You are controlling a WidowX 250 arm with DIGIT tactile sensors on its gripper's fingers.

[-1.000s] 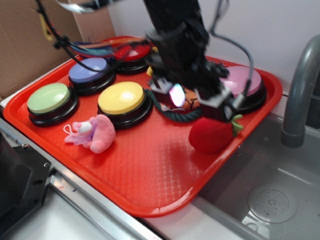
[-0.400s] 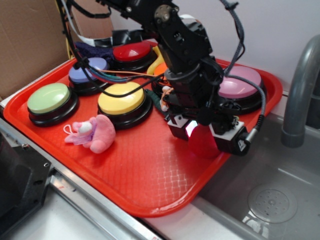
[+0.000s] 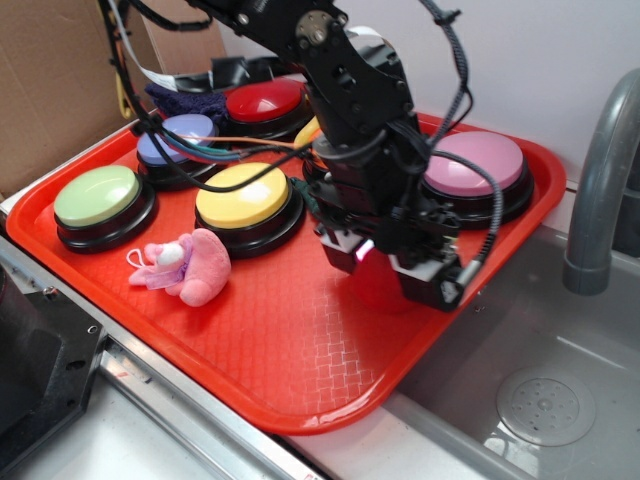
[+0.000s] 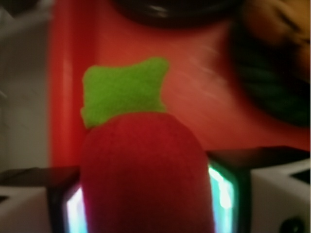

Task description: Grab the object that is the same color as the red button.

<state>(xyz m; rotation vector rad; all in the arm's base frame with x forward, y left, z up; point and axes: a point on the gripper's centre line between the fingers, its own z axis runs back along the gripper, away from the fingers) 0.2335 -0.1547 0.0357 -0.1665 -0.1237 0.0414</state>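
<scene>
My gripper [image 3: 382,272] was low over the right part of the red tray [image 3: 250,370], in front of the pink button [image 3: 475,165] and well clear of the red button [image 3: 262,101] at the back. From the exterior view a good part of the red plush fruit [image 4: 146,174] could be seen, bulging between and below the finger blocks, but I went by the wrist view.

There the fruit sat straight between my two fingers [image 4: 228,189], filling the gap from one lit pad to the other. Its long axis ran away from my palm, along the line of the fingers, with the green stem [image 4: 124,90] at the far end pointing toward the pink button. So the fruit lay not to one side of me but dead centre, and I was straddling its narrow width, which is the way I judged it should be taken.

The jaws stood partly open, about as wide as the fruit itself. The pads looked to be at its flanks, but the picture was blurred and I could not tell whether they were pressing or only just beside it; the plush showed no clear pinch. I would not call it held yet.

My judgement was that the coming move needed only a squeeze across the short axis, then a lift; the soft body should give and grip well.
</scene>
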